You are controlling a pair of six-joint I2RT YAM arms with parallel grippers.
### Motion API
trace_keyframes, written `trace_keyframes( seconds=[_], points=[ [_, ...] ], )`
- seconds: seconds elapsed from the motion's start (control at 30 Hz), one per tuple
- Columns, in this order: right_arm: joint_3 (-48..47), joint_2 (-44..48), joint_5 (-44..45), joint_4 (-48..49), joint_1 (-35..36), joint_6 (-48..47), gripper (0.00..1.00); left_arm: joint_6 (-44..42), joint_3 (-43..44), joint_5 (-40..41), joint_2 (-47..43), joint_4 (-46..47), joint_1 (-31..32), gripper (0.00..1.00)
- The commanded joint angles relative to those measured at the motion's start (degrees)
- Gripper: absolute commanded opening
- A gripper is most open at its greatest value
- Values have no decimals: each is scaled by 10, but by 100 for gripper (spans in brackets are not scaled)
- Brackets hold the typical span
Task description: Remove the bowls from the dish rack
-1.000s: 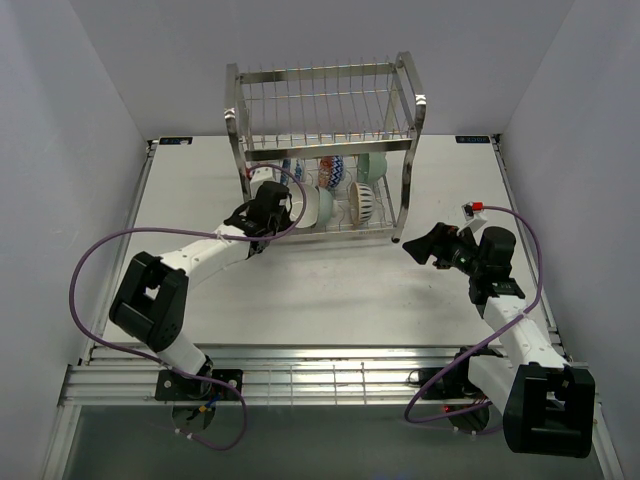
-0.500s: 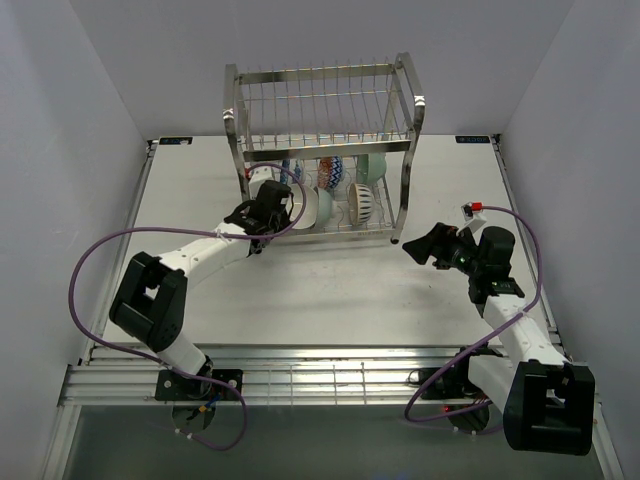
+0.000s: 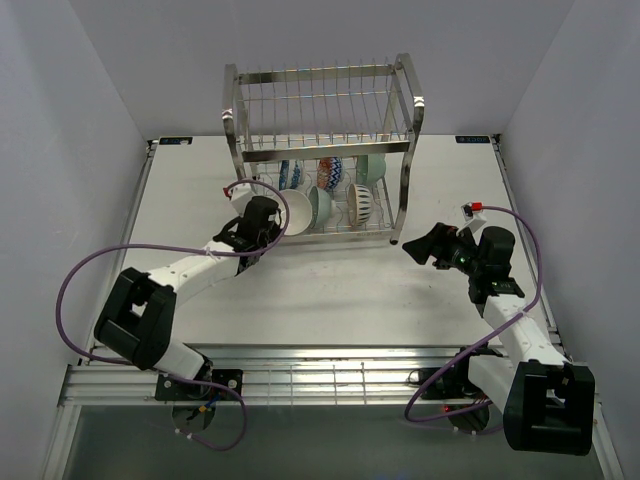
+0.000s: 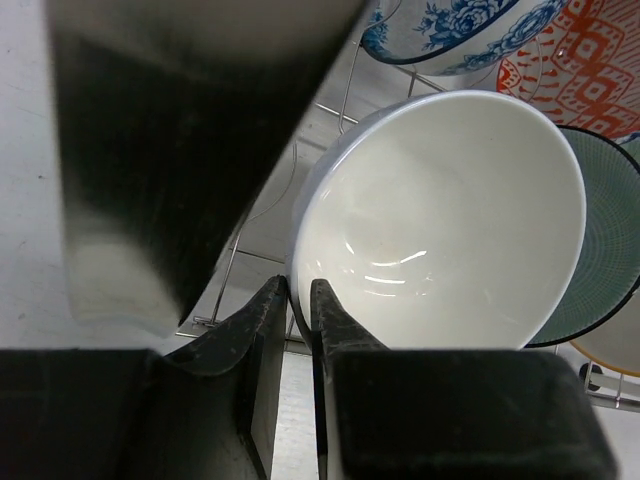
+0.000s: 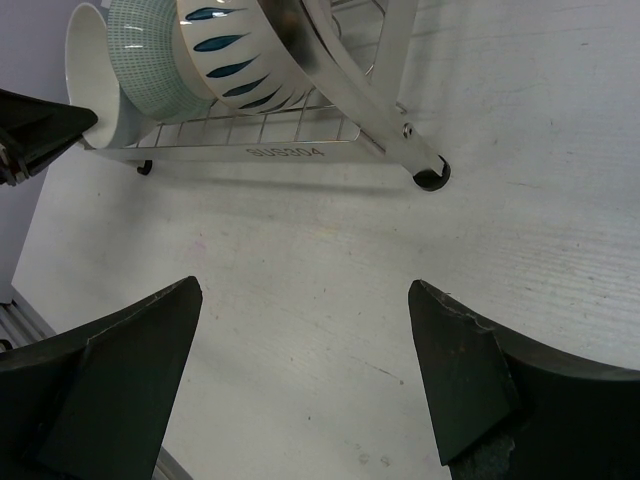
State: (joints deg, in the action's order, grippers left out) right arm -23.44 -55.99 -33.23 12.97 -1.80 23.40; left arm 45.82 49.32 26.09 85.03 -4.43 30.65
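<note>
The dish rack (image 3: 322, 100) stands at the back of the table with several bowls upright in its lower tier. My left gripper (image 3: 272, 216) (image 4: 298, 300) is shut on the rim of the plain white bowl (image 3: 293, 211) (image 4: 450, 220) at the rack's left front end. Behind it stand a blue-and-white bowl (image 4: 450, 25), a red-patterned bowl (image 4: 585, 60) and a mint green bowl (image 4: 612, 230). My right gripper (image 3: 418, 243) (image 5: 305, 370) hangs open over bare table, right of the rack's front right foot (image 5: 432, 178). Nothing is between its fingers.
A streak-patterned bowl (image 5: 235, 60) and a mint bowl (image 5: 150, 50) lean in the rack near the right arm. A chrome post (image 4: 170, 150) stands close to the left of the held bowl. White walls enclose the table (image 3: 330, 290) on three sides.
My left gripper has drawn back toward the near left with the white bowl, pulling it slightly left inside the rack. The right arm has not moved.
</note>
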Motion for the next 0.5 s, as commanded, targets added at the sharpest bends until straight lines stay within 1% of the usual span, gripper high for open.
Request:
trace_keyframes(
  seconds=[0.0, 0.17, 0.47],
  points=[
    [6, -2, -9, 4, 0, -2, 90, 15, 2, -1, -17, 28, 0, 0],
    [8, 0, -8, 5, 0, -2, 90, 8, 8, -1, -36, 23, 0, 0],
    [9, 1, -11, 6, 0, -1, 90, -23, 2, 11, -106, -1, 0, 0]
  ],
)
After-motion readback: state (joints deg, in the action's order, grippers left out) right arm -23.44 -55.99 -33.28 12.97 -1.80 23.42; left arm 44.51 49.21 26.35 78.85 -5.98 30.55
